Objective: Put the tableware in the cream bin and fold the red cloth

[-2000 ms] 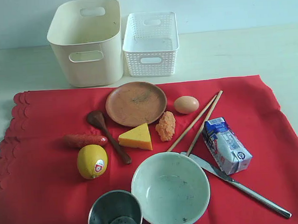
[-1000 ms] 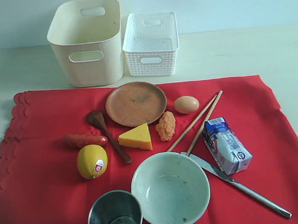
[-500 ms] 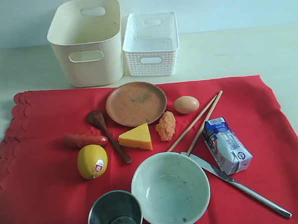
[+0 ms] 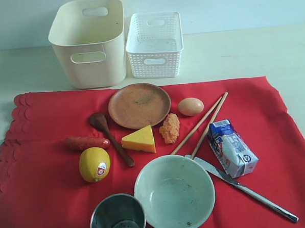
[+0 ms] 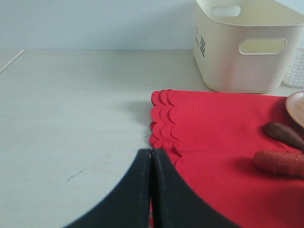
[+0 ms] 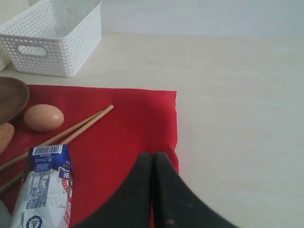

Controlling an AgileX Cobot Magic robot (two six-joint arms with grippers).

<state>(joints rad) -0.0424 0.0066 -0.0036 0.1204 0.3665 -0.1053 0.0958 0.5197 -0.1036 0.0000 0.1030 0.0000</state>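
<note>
Two pairs of fingers pressed flat together, gripping nothing: left fingers at the scalloped edge of the red cloth, right fingers at its plain edge. Nearest on cloth: steel cup, pale green bowl, steel knife. Further: wooden chopsticks, dark wooden spoon, brown round plate. Beyond, on tabletop, cream bin.

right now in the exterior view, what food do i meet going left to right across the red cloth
red sausage → yellow cheese wedge → orange crumbed nugget → brown egg → blue-and-white milk carton; the yellow lemon overlaps the sausage's span, so it is left out
</note>
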